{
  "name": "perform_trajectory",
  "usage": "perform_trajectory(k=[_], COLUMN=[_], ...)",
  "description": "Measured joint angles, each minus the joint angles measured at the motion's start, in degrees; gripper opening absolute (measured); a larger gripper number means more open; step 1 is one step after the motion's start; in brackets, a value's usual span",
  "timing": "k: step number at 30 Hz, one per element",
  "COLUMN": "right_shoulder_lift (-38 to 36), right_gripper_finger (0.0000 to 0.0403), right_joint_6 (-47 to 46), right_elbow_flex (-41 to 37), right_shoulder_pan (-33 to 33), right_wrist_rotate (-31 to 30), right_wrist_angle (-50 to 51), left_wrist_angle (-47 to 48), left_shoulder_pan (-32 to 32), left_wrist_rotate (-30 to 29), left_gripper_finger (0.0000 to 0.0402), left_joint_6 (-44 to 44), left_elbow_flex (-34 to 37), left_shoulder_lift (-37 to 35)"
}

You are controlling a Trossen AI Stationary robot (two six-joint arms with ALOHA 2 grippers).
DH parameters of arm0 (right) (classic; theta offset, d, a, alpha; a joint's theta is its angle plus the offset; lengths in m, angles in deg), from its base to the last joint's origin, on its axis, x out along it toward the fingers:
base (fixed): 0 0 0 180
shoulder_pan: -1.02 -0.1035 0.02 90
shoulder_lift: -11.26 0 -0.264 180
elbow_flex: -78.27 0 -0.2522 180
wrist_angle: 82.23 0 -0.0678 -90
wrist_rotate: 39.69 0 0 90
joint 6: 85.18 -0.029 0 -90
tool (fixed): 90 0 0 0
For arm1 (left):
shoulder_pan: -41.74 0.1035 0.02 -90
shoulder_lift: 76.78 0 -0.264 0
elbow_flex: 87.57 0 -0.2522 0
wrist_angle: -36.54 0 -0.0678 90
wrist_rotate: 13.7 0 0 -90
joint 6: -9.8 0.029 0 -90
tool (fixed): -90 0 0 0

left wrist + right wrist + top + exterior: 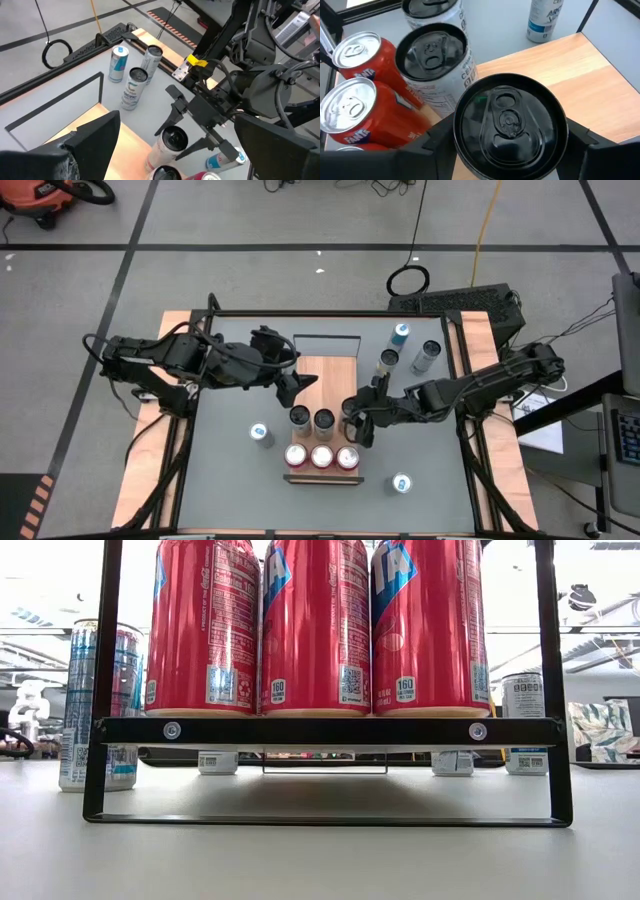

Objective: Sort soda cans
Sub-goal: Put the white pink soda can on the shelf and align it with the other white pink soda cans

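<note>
Three red cans stand in the front row of a black rack; they fill the low view. Behind them stand two silver-grey cans with dark tops. My right gripper is shut on a third silver-grey can beside those two. My left gripper is open and empty, just beyond that row over the wooden board; its fingers show wide apart in its wrist view. Blue cans stand at the near left, near right and far right. My right gripper pinches the silver-grey can's upper wall, just under its dark top, between its two fingers, one on each side. The fingers come slanting down from the table's right. The can is upright; its base is hidden.
Two more silver-grey cans stand at the far right beside a blue one. A wooden board lies behind the rack. A black frame marks the table's far middle. Both arms are close together over the table's centre.
</note>
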Motion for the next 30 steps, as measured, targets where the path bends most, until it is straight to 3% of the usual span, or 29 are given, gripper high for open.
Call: perform_trajectory(k=[6,13,23,30], right_shoulder_lift=[1.1,2.4,-1.7,-7.3], right_gripper_finger=[0.0224,0.0273,0.0334,0.0344], right_joint_6=[0.6,-2.2,-5.3,3.3], right_elbow_flex=[0.0,0.1,0.0,0.0], right_shoulder_pan=[-0.3,-0.3,0.7,4.2], right_wrist_rotate=[0.2,0.0,5.0,11.8], right_wrist_angle=[-0.1,-0.6,2.0,5.0], left_wrist_angle=[0.5,0.5,0.7,0.7], left_shoulder_pan=[0.0,0.0,0.0,0.0], left_wrist_rotate=[0.0,-0.1,-0.2,-0.4], left_gripper_finger=[0.0393,0.0393,0.0393,0.0393], left_joint_6=[0.0,0.2,0.2,-0.1], left_elbow_flex=[0.0,0.0,0.0,0.0], left_shoulder_lift=[0.0,0.0,0.0,0.0])
